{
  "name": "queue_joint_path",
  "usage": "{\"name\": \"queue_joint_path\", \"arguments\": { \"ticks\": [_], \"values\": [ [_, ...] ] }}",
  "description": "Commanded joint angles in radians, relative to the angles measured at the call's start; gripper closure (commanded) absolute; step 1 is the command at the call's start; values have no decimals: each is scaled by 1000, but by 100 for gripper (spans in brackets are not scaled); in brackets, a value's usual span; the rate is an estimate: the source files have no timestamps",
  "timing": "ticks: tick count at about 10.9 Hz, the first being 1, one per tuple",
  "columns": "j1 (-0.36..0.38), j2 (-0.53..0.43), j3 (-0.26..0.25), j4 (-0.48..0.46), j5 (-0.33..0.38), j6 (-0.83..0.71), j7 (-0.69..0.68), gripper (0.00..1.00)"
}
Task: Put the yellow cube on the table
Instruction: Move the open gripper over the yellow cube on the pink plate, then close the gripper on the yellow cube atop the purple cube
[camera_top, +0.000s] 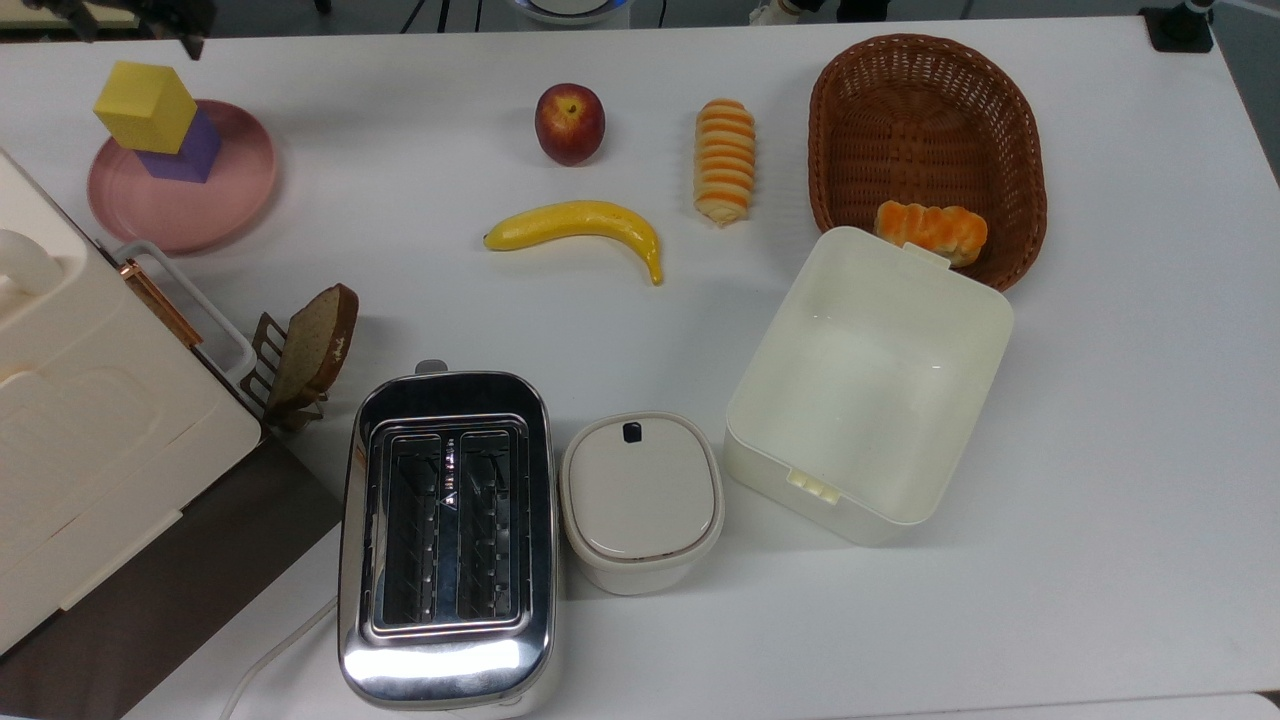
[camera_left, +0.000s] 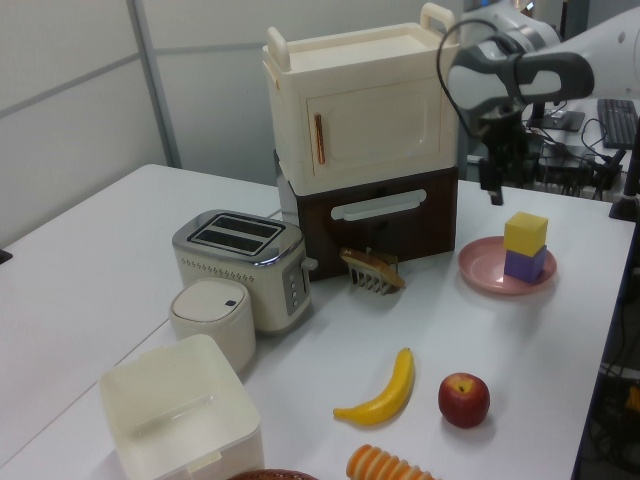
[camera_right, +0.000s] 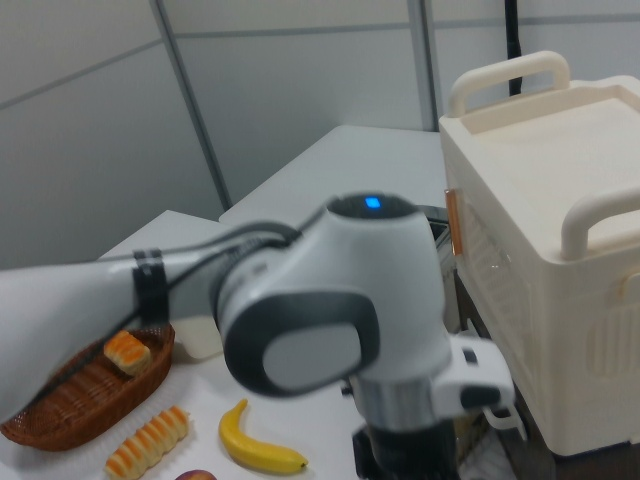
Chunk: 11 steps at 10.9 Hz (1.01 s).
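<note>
The yellow cube (camera_top: 146, 106) (camera_left: 526, 232) sits on top of a purple cube (camera_top: 193, 153) (camera_left: 524, 265), and both stand on a round pink plate (camera_top: 210, 205) (camera_left: 482, 268). The plate rests on the white table (camera_top: 1100, 420) (camera_left: 90, 260) in the top view's upper left corner. My gripper (camera_top: 135, 28) (camera_left: 497, 188) hangs open and holds nothing. In the top view it is just past the cube at the picture's top edge; in the left view it is above and slightly left of the cube, not touching it.
A cream cabinet (camera_left: 360, 110) stands beside the plate, with toast in a rack (camera_top: 310, 350) before it. A peach (camera_top: 569, 122), banana (camera_top: 580, 225), striped bread (camera_top: 725, 160), basket (camera_top: 925, 110), open cream box (camera_top: 870, 380), lidded pot (camera_top: 640, 495) and toaster (camera_top: 445, 540) occupy the table.
</note>
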<state>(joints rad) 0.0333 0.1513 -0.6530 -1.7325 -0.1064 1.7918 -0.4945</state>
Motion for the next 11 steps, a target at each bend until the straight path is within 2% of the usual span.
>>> {"name": "queue_joint_path", "arguments": {
  "ticks": [1, 3, 8, 9, 10, 11],
  "values": [
    [7, 23, -57, -116, 2, 159, -38, 0],
    [-18, 27, -65, -172, 2, 237, -71, 0],
    [-46, 97, -69, -180, 4, 294, -101, 0],
    [-47, 100, -68, -182, 5, 304, -107, 13],
    [-46, 100, -68, -180, 10, 304, -105, 48],
    [-44, 97, -68, -180, 23, 301, -105, 71]
  ]
}}
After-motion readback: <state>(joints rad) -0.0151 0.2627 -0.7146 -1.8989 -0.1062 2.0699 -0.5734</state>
